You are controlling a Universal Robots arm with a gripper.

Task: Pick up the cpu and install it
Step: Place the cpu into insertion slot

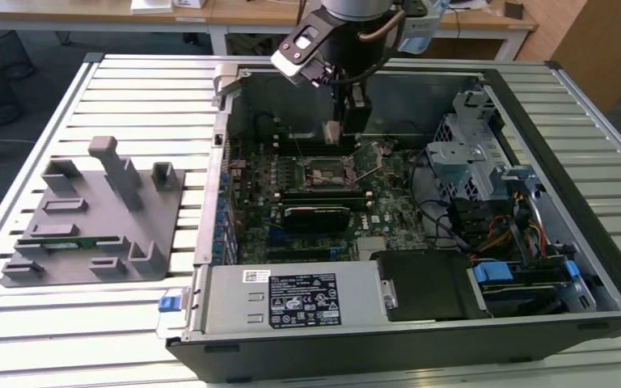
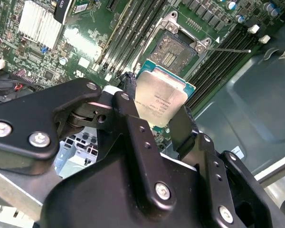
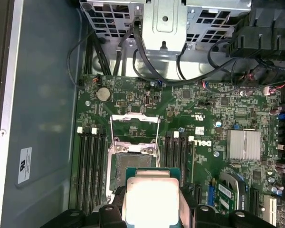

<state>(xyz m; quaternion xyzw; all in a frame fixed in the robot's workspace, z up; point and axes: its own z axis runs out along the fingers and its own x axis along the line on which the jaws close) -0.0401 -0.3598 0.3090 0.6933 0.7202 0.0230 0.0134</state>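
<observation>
Silver side up, keep cpu (image 2: 161, 92) level in tool (image 2: 156, 110) clamped on its edges, square it over open socket (image 2: 173, 52), avoid tilt

In the exterior view, the open computer case (image 1: 289, 356) lies on the table (image 1: 127, 81). The fixture block (image 1: 84, 234) is just beside the case at its nine o'clock, and a memory stick (image 1: 68, 240) lies on the block. Inside the case, the motherboard (image 1: 386, 210) lines the floor, with the socket (image 1: 325, 171) near its middle. The power supply (image 1: 289, 299) is at the socket's six o'clock and the drive cage (image 1: 467, 153) at its three o'clock. The gripper (image 1: 335, 129) hangs above the socket, toward its twelve o'clock. In the second wrist view, the cpu (image 2: 159, 97) sits clamped between the fingers (image 2: 183, 126), over the socket.
</observation>
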